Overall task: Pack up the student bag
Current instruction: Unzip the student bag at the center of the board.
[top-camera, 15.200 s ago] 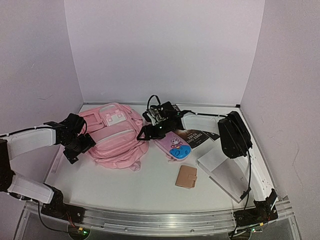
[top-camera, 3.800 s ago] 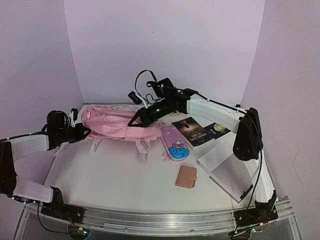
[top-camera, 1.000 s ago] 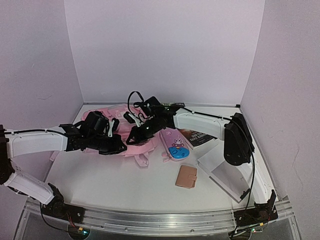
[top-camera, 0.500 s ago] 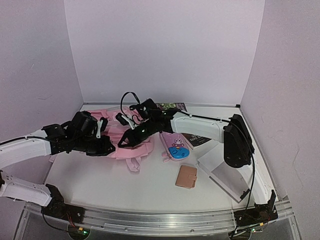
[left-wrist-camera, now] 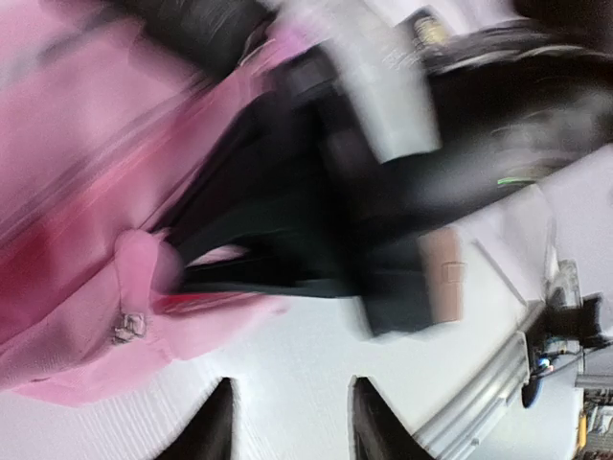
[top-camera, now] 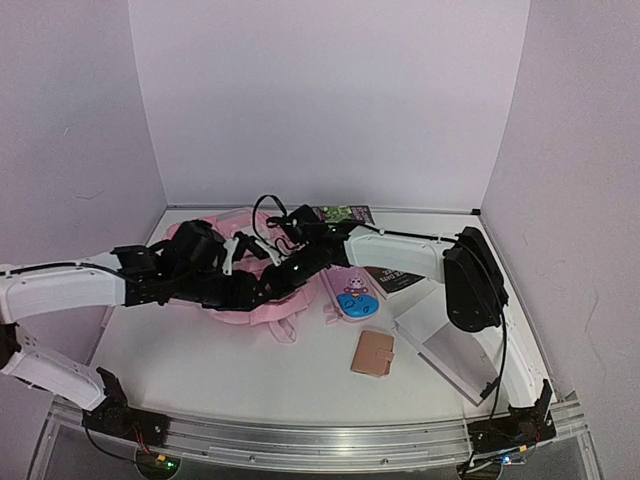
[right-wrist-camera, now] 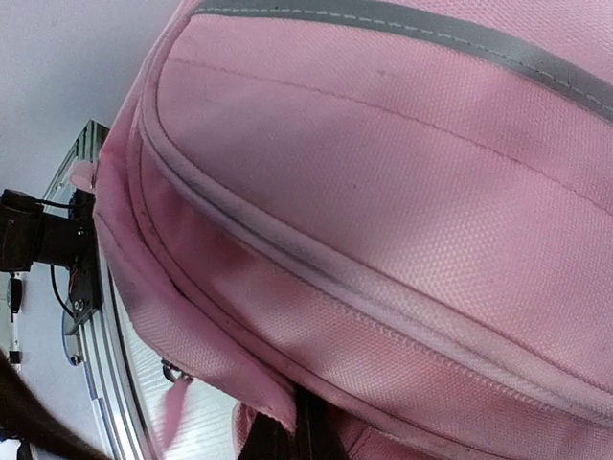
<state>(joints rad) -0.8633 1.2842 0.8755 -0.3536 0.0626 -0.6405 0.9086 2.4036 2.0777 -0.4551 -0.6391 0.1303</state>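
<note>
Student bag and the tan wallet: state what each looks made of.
The student bag: woven fabric, matte pink; weave grain and stitched seams show close up. The wallet: probably leather or imitation, smooth tan with a tab; too small to confirm.

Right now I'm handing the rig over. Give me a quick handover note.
Left gripper: open, empty, hovering at the edge of the backpack.
Right gripper: shut, apparently pinching backpack fabric.
Backpack: left of centre, under both arms; can't tell if it's open.
Done: nothing visibly packed.
Left: pencil case, wallet and dark book lie on the table to its right; green book by the back wall.
</note>
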